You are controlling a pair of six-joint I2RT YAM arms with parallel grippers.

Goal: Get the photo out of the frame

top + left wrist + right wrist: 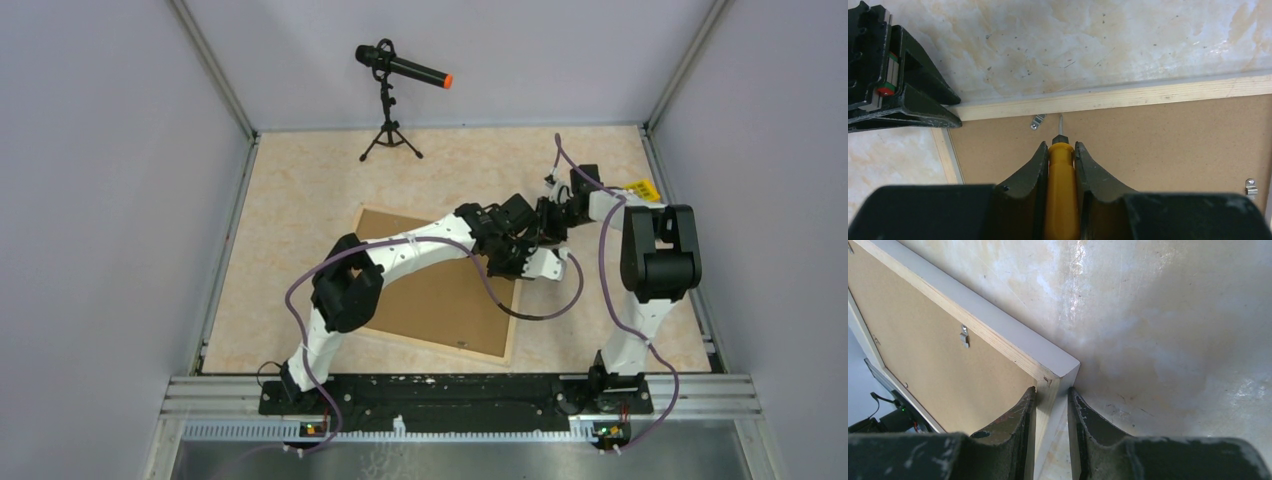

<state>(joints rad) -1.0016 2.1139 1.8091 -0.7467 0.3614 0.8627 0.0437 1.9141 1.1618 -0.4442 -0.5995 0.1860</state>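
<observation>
The frame (440,300) has a plain mid-brown hardboard back, pale grained wood sides and a white outer face. Its retaining clip (1037,121) is bright silver. The screwdriver (1062,190) has an orange-yellow handle and a silver shaft. The table (300,180) is cream with mottled tan marbling. The left arm (420,248) and right arm (630,340) are white with black joints and purple cables (520,312). The microphone (403,68) is black with an orange tip.

**A Robot Recording Cell in a Lab**

Plain grey wall panels (110,200) are closing in a marbled table (300,190) on three sides, with aluminium posts (215,68) running up the corners. A left arm (410,250) and a right arm (660,250) are standing bolted to a metal rail (450,412), purple cables (540,317) trailing from them. A microphone (403,68) is sitting on a small tripod (390,140) at the back.
</observation>
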